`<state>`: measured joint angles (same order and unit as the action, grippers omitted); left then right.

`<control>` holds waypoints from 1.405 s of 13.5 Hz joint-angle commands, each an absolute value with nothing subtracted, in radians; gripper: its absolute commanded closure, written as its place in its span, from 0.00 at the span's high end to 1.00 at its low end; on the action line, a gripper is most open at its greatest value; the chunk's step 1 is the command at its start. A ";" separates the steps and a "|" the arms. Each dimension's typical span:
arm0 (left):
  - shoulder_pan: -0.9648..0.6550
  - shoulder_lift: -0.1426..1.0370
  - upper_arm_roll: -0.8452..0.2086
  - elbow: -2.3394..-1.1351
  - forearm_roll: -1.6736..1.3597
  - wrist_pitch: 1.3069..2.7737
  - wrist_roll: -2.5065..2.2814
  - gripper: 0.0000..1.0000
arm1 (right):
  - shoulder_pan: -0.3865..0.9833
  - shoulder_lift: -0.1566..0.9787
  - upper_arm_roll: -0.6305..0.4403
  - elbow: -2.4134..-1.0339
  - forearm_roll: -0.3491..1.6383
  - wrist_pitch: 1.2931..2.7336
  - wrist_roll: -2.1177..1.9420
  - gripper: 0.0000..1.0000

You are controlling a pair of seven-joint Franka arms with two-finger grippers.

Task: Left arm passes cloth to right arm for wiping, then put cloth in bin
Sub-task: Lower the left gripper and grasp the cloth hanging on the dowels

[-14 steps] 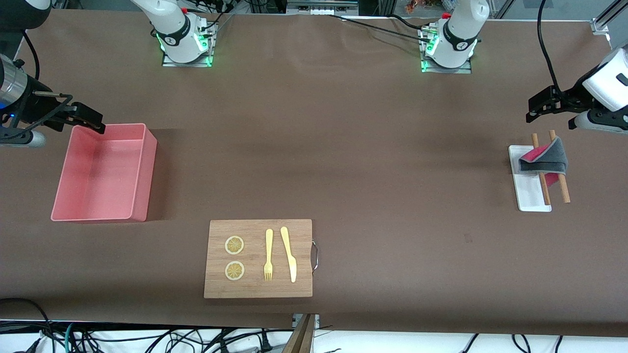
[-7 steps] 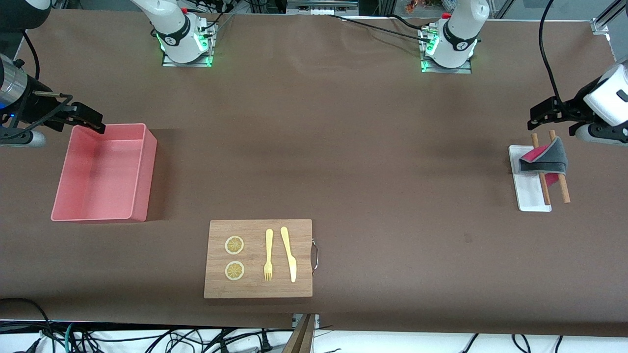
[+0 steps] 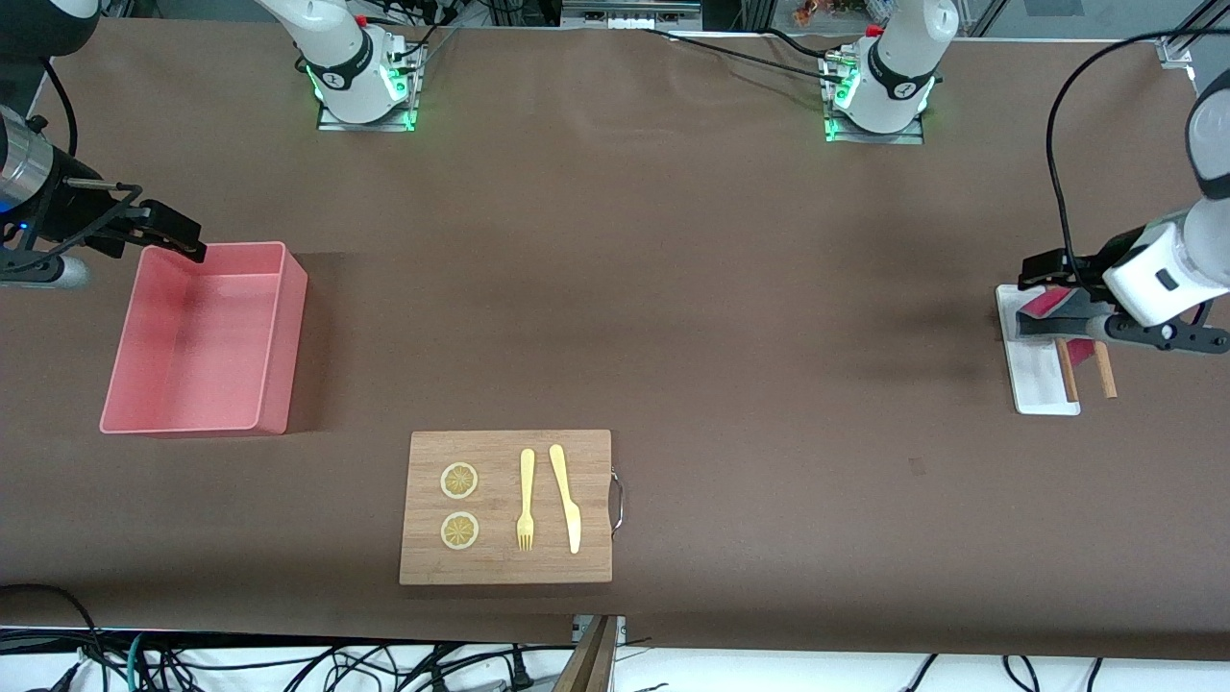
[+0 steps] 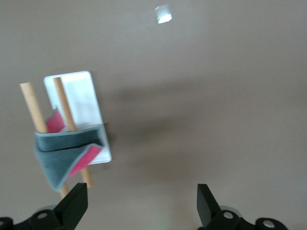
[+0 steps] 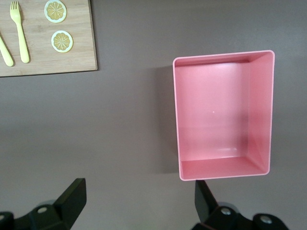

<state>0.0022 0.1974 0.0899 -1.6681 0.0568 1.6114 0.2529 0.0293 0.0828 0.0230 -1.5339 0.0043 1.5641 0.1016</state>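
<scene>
The cloth (image 3: 1047, 306), magenta-pink and dark grey, hangs folded over two wooden sticks (image 3: 1105, 370) on a small white tray (image 3: 1038, 384) at the left arm's end of the table. My left gripper (image 3: 1038, 274) hovers above it and partly hides it. In the left wrist view the cloth (image 4: 62, 155) lies off to one side of the left gripper (image 4: 141, 203), which is open and holds nothing. The salmon-pink bin (image 3: 288, 327) stands at the right arm's end. My right gripper (image 3: 178, 235) waits open over the bin's corner. The right gripper (image 5: 139, 199) and the bin (image 5: 175, 120) also show in the right wrist view.
A wooden cutting board (image 3: 504, 567) with a wire handle lies near the front edge. It carries two lemon slices (image 3: 459, 481), a yellow fork (image 3: 526, 500) and a yellow knife (image 3: 567, 500). The arm bases stand along the back edge.
The left arm has swung down and toward the camera, so its gripper now hangs over the cloth and tray. The right arm has not moved.
</scene>
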 commanded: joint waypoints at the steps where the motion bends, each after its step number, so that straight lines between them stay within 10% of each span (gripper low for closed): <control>1: 0.003 0.259 0.078 -1.690 0.229 1.630 0.398 1.00 | 0.031 0.075 0.023 -1.531 0.017 1.565 0.103 1.00; 8: 0.017 0.219 0.078 -2.107 0.540 2.090 0.528 1.00 | 0.031 0.075 0.023 -1.531 0.017 1.563 0.103 1.00; 14: 0.035 0.206 0.078 -2.250 0.719 2.207 0.528 0.99 | 0.031 0.075 0.023 -1.531 0.017 1.565 0.103 1.00; 19: 0.038 0.209 0.078 -2.255 0.719 2.210 0.574 0.00 | 0.031 0.075 0.023 -1.531 0.017 1.565 0.103 1.00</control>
